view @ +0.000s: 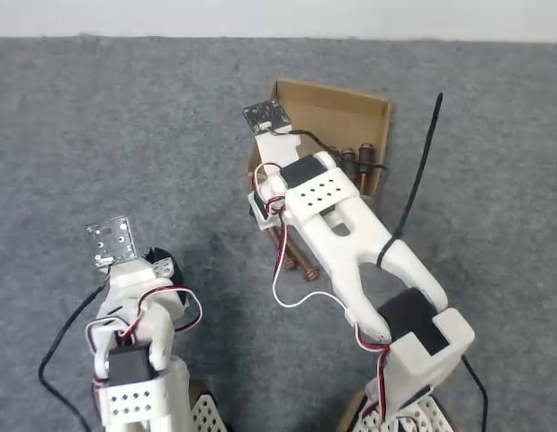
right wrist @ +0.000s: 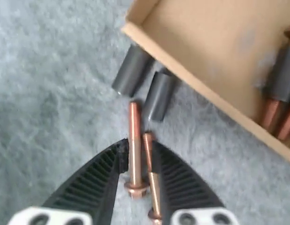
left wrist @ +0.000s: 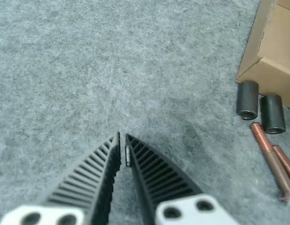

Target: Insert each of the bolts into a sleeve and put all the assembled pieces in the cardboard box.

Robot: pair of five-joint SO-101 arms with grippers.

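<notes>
Two copper bolts point(right wrist: 134, 136) point(right wrist: 151, 178) lie side by side on the grey carpet, pointing at two dark sleeves point(right wrist: 133, 70) point(right wrist: 159, 96) that lie against the cardboard box point(right wrist: 215, 42). My right gripper point(right wrist: 137, 147) is open and low over the bolts, with neither shank between its fingers yet. Assembled bolt-and-sleeve pieces point(right wrist: 278, 89) lie inside the box. My left gripper point(left wrist: 122, 137) is shut on nothing and hangs over bare carpet, well short of the sleeves point(left wrist: 248, 100) and bolts point(left wrist: 271, 157).
In the high view the box point(view: 345, 99) stands at the back centre, with the right arm point(view: 327, 202) stretched toward its near corner and bolts point(view: 296, 259) beneath it. The left arm point(view: 139, 297) is at the front left. Grey carpet covers the table.
</notes>
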